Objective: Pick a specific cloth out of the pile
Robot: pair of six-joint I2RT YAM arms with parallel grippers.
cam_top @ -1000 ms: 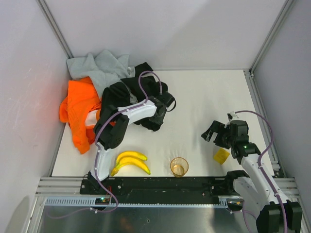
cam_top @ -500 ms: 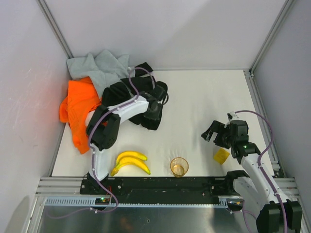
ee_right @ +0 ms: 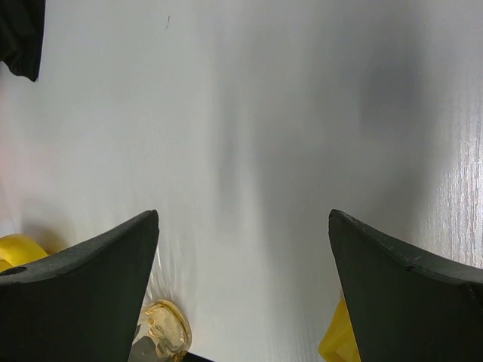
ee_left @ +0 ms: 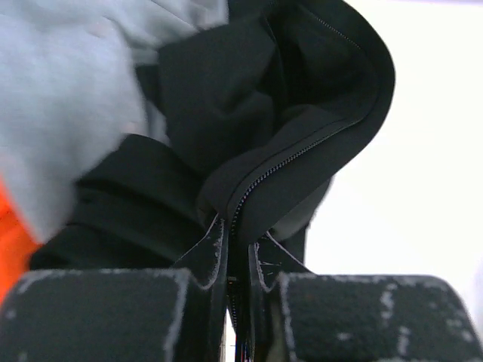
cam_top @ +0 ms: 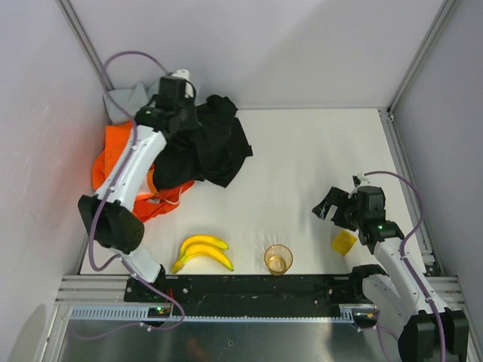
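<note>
The pile sits at the back left: a light grey garment (cam_top: pixel 124 100), a bright orange garment (cam_top: pixel 113 154) and a black zippered garment (cam_top: pixel 211 143). My left gripper (cam_top: pixel 185 124) reaches over the pile and is shut on the black garment's zipper edge (ee_left: pixel 249 188), which hangs between its fingers (ee_left: pixel 213 253). A darker red-orange cloth (cam_top: pixel 166 197) with a thin white trim shows at the pile's near edge, under the left arm. Its logo is hidden. My right gripper (cam_top: pixel 332 207) is open and empty over bare table at the right (ee_right: pixel 241 219).
A banana bunch (cam_top: pixel 202 253) and an amber cup (cam_top: pixel 278 259) lie near the front edge. A small yellow object (cam_top: pixel 344 242) lies beside the right arm. The cup (ee_right: pixel 167 329) and the yellow object (ee_right: pixel 338 348) also show in the right wrist view. Walls close the left and back.
My left arm has swung from the table's middle to the back left, pulling the black garment with it. The red-orange cloth with white trim now shows. The right arm has not moved.
</note>
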